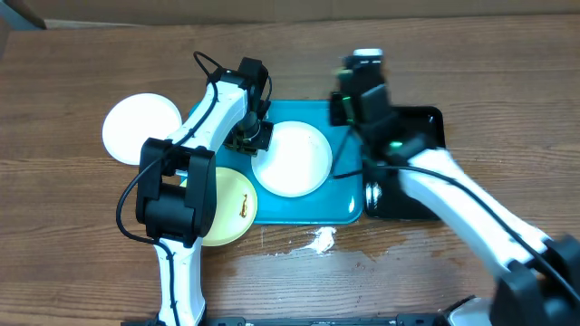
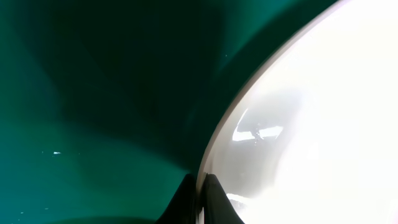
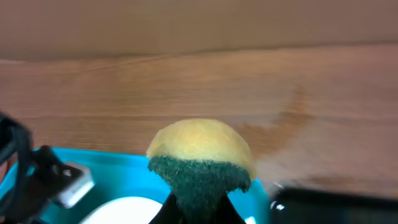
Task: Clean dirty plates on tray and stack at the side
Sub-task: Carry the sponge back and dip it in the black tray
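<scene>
White plate (image 1: 292,158), round and glossy, lies on the turquoise tray (image 1: 308,210).

A: Plates?
B: Three. One white plate (image 1: 292,159) lying in the turquoise tray (image 1: 340,204), slightly right of centre, looks clean.
A: Others?
B: The second white plate (image 1: 136,127) is on the table left of the tray, close beside it. The yellow-green plate (image 1: 232,195) is at the tray's front-left corner, small dark smear on it; may overlap the rim, hard to tell.

Matt wood-grain table (image 1: 63,72). Glossy, wet-looking turquoise plastic tray (image 1: 313,213). Smooth, shiny white plate (image 1: 294,163). The sponge (image 3: 199,146): yellow foam, rough green scourer. Glossy black tray (image 1: 426,127) at three o'clock.
</scene>
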`<state>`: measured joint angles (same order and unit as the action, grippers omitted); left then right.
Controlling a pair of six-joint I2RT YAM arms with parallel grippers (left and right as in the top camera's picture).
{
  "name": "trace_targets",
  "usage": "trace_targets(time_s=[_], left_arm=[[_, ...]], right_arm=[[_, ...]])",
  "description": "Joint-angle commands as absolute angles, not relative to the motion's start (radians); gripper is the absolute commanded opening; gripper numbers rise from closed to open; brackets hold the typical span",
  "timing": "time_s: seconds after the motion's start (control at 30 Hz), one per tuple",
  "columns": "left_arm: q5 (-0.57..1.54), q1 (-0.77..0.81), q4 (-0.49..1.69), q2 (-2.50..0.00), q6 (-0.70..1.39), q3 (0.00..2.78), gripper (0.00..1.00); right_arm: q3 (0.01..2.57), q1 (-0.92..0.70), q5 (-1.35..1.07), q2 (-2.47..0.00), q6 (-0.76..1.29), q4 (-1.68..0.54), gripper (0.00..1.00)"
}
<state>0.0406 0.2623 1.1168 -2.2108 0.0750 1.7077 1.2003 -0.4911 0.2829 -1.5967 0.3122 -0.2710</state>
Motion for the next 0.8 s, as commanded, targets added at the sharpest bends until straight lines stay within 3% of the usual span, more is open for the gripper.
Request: trace_targets(time_s=[0.0,0.23,0.37,0.77], left_arm=[[0.02,0.268,1.107,-2.218,0.087,1.703,0.04],[0.028,0.268,1.098,-2.218,0.086,1.703,0.04],[0.04,0.269,1.09,-2.218,0.086,1.703,0.04],[0.136,0.269,1.055,-2.218,0.09,1.703,0.04]], right_arm=[[1.2,-0.389,0.22,-1.564,0.371,-0.407,0.04],[1.199,-0.163,0.014,-1.577,0.37,-0.751,0.09],[1.197,-0.094,-0.006,-1.581,0.362,-0.817,0.11],[1.187,-0.105,-0.037,-1.62,0.337,-0.872,0.16]])
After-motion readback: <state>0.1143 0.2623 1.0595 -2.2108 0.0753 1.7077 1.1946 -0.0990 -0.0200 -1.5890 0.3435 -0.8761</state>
